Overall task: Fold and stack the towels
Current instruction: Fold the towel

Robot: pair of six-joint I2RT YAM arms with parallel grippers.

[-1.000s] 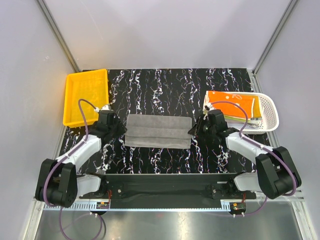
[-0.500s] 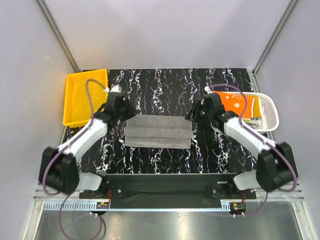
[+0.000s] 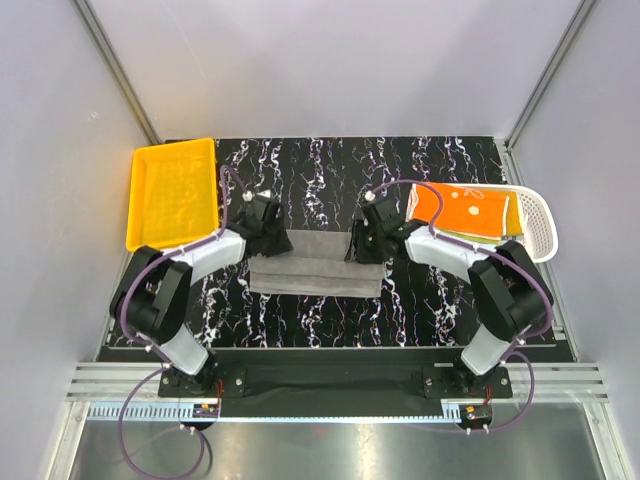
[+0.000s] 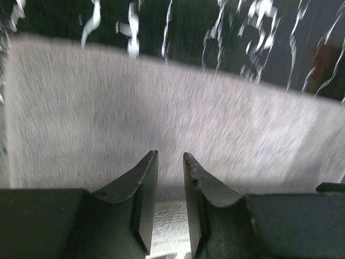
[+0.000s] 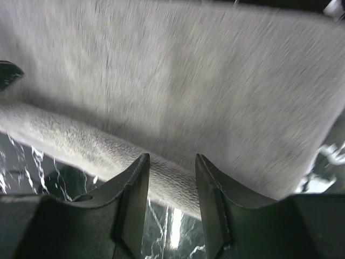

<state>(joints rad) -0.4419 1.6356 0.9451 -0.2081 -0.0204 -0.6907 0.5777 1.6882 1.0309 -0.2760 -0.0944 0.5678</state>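
Grey towel (image 3: 318, 275), long axis left-right, not held by left fingers (image 4: 143, 189) or right fingers (image 5: 135, 189)

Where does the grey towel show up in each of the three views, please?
Top external: the grey towel lies in the middle of the table, a little toward the near edge.
Left wrist: it fills the middle band of the picture.
Right wrist: it fills the upper part, with a rolled edge running across the lower left.
Shared landmark: the black table with white veins.
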